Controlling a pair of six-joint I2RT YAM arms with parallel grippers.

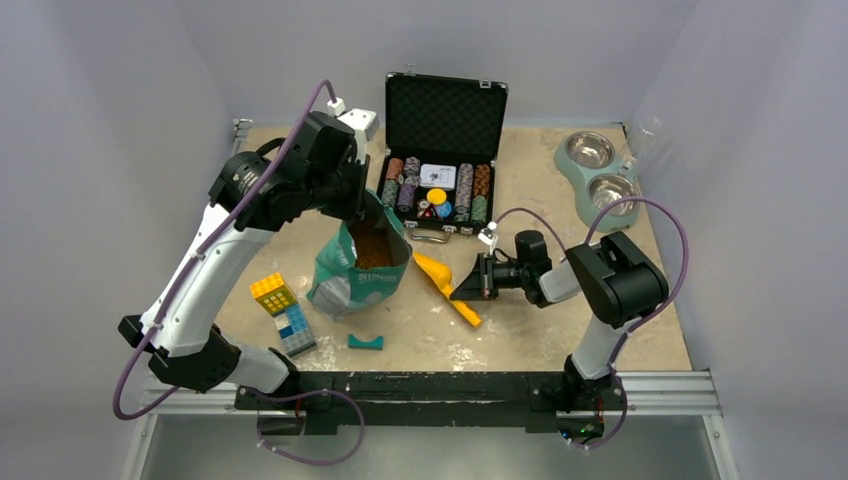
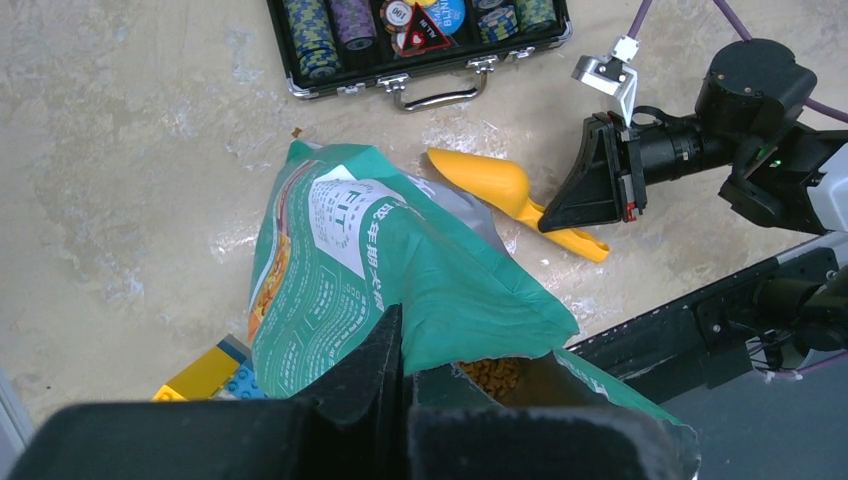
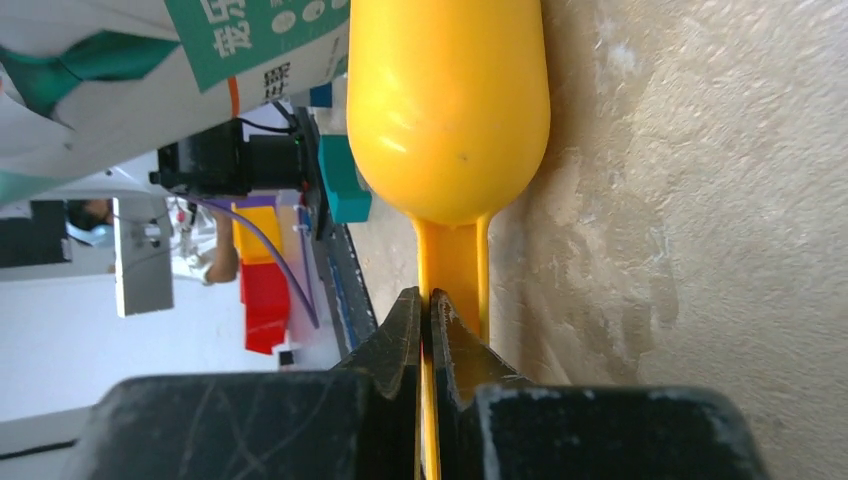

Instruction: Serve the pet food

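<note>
The teal-green bag (image 1: pixel 362 272) stands open in the table's middle with brown kibble (image 1: pixel 374 250) showing inside. My left gripper (image 1: pixel 352 205) is shut on the bag's far rim. In the left wrist view the fingers pinch the bag's edge (image 2: pixel 405 345), and kibble (image 2: pixel 492 375) shows in the mouth. A yellow scoop (image 1: pixel 440 284) lies on the table right of the bag. My right gripper (image 1: pixel 470 288) is shut on the scoop's handle (image 3: pixel 452 260), the scoop bowl (image 3: pixel 447 100) pointing at the bag. The green double pet bowl (image 1: pixel 598 172) sits at the far right, with nothing showing inside.
An open black case (image 1: pixel 440 160) with poker chips stands at the back centre. Coloured brick blocks (image 1: pixel 282 310) lie left of the bag and a small teal piece (image 1: pixel 365 342) lies near the front edge. The black rail (image 1: pixel 430 385) runs along the near edge.
</note>
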